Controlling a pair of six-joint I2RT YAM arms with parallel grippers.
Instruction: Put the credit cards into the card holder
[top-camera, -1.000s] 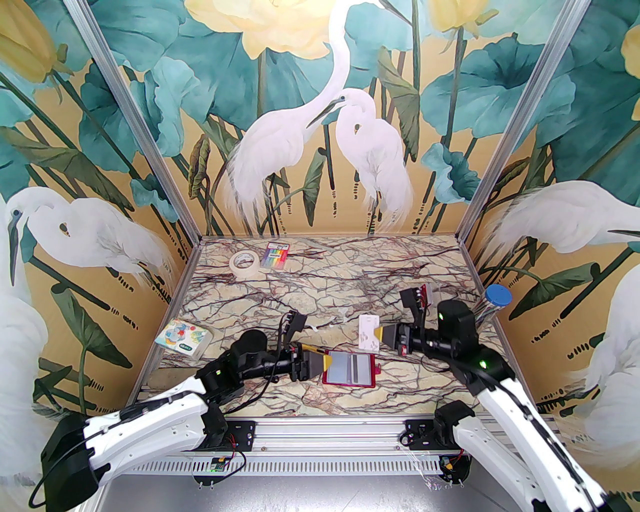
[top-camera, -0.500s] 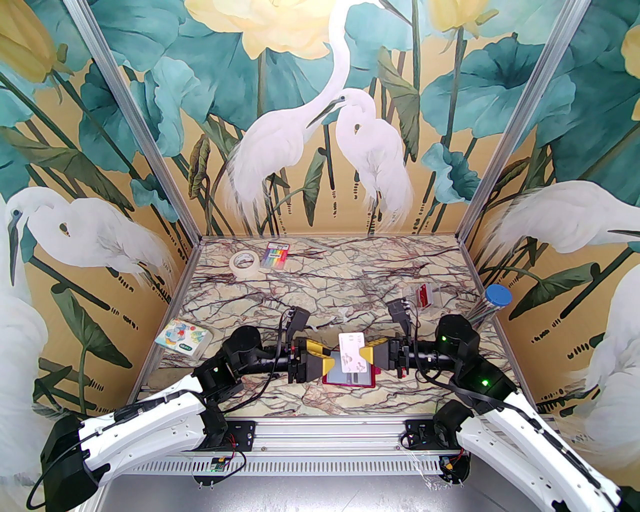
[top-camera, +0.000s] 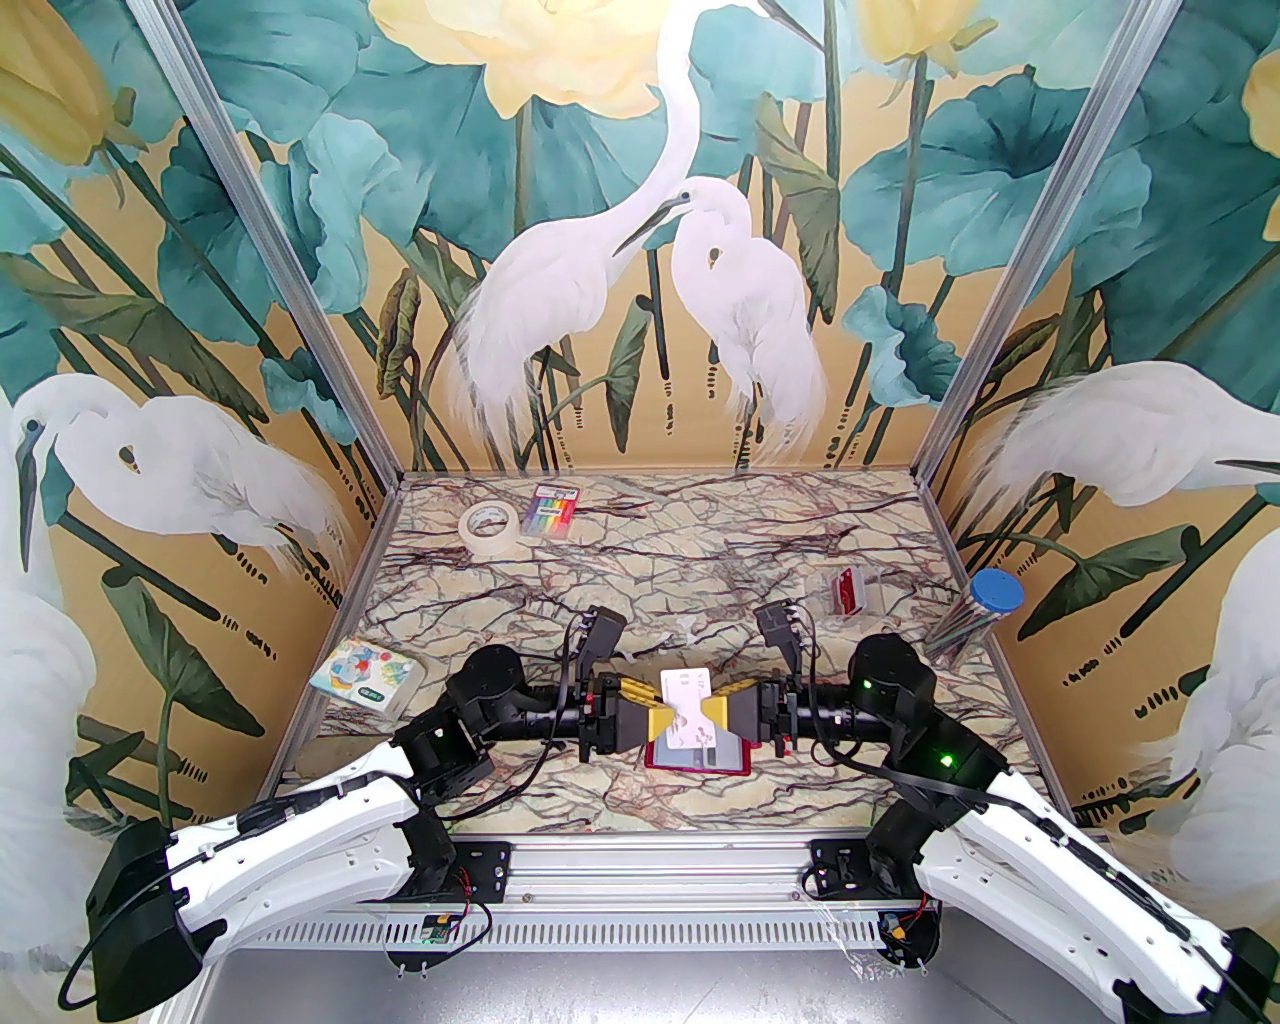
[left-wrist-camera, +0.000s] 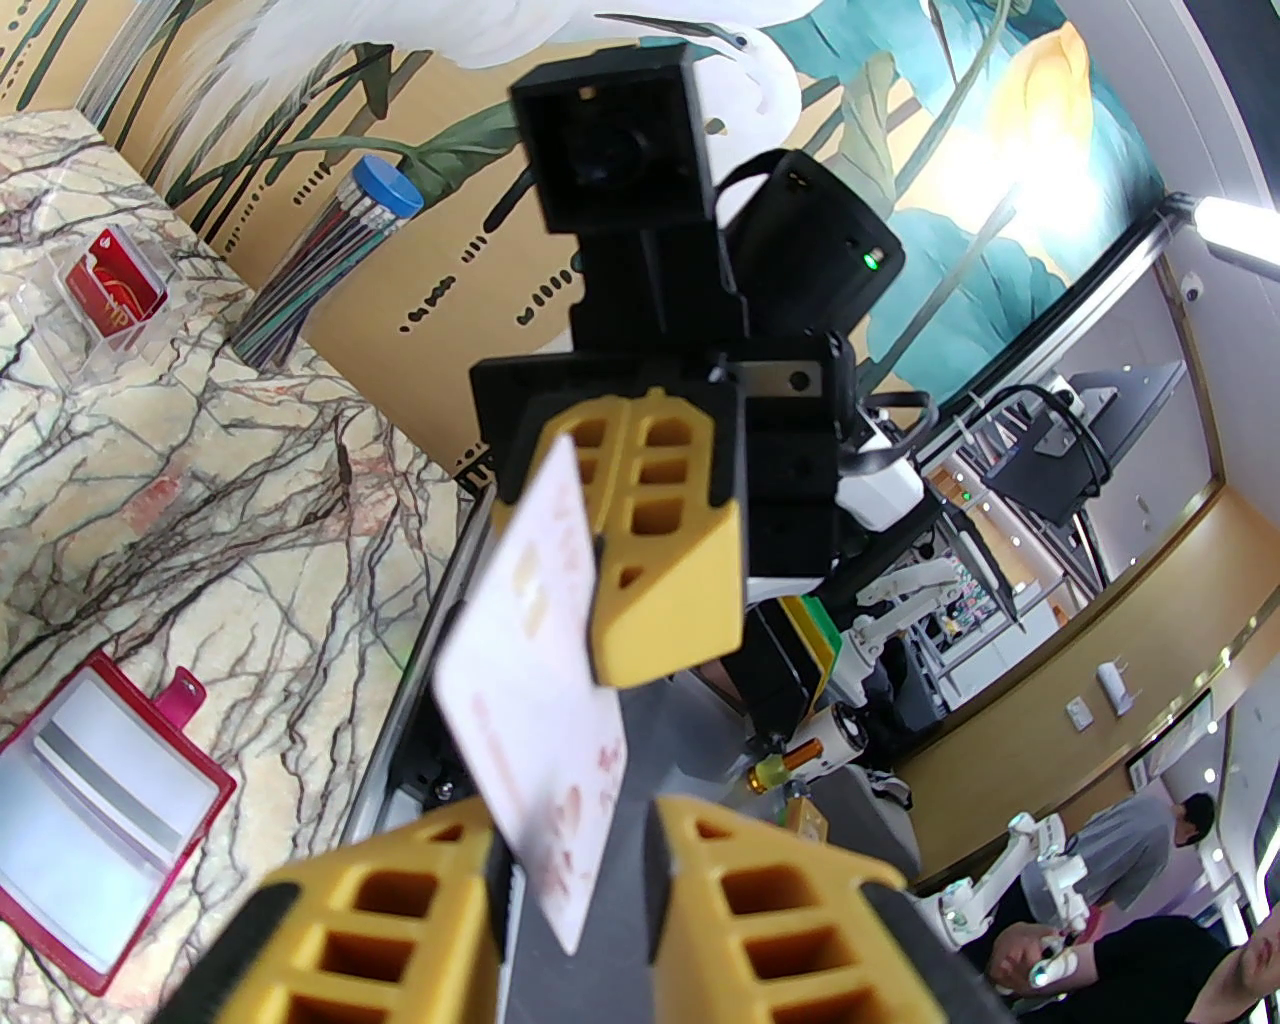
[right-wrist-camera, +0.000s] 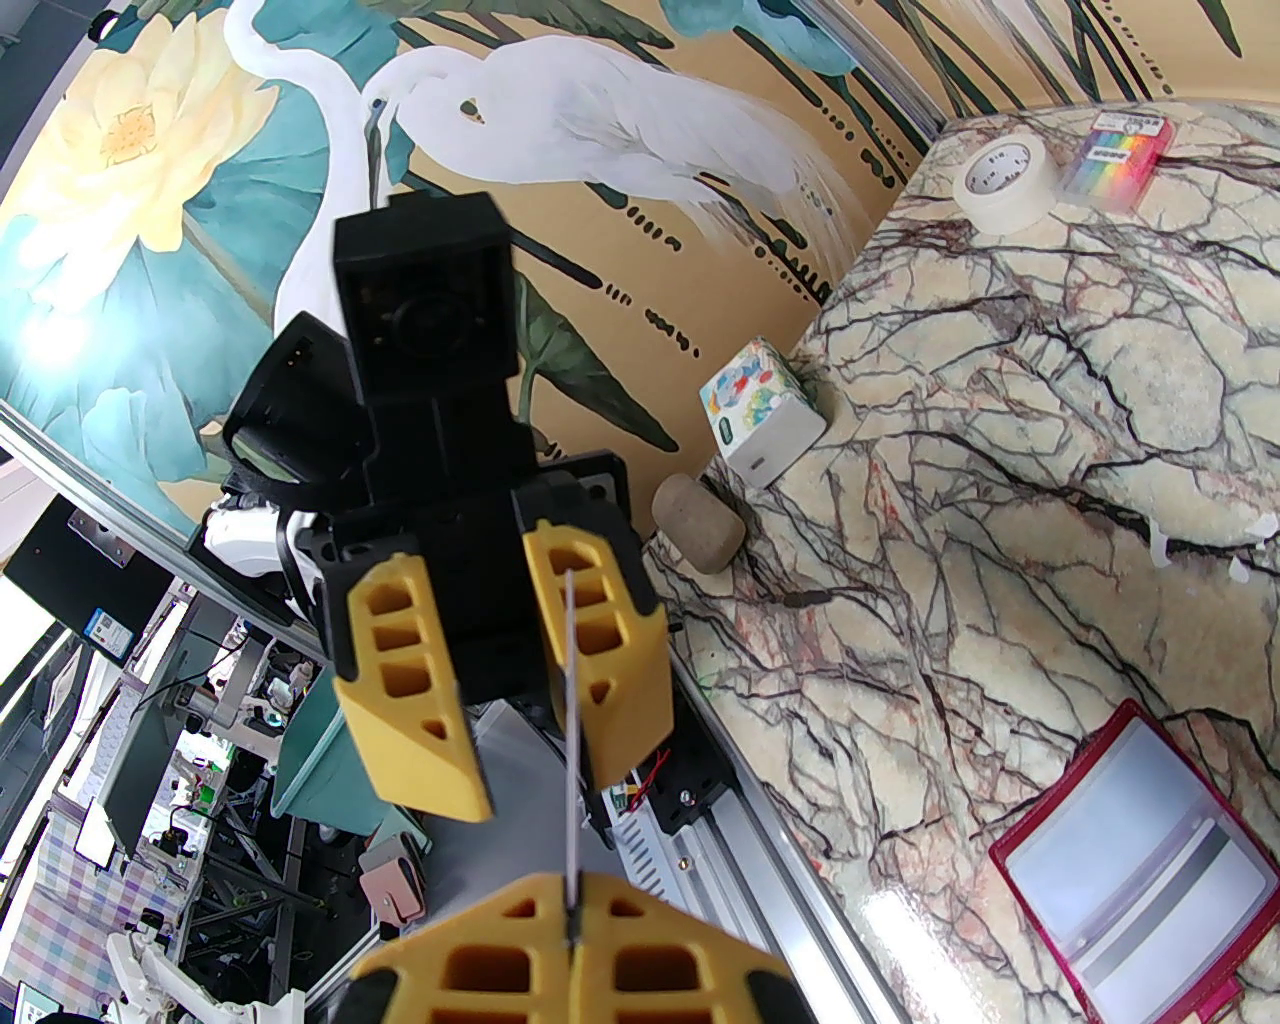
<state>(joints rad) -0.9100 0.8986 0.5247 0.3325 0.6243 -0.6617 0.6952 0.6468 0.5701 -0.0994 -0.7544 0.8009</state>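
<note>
Holding a pale card (left-wrist-camera: 530, 680) by one end, my right end effector (left-wrist-camera: 598, 600) is clamped tight on it, both fingers pressed against the plastic. The card hangs tilted in the air just above the holder (left-wrist-camera: 180, 697), which lies spread open on the bench (top-camera: 650, 570) near the front edge, its pockets facing up. My left end effector (right-wrist-camera: 540, 770) faces the right one head-on, its fingers partly apart with the card's free end between them. One finger sits right beside the card's face, and I cannot tell whether it touches. The other stands clear of the card with a plain gap, so the left side has no grip. A red card (top-camera: 848, 588) stands in a clear case (top-camera: 868, 598) on the bench, well apart at the far right.
</note>
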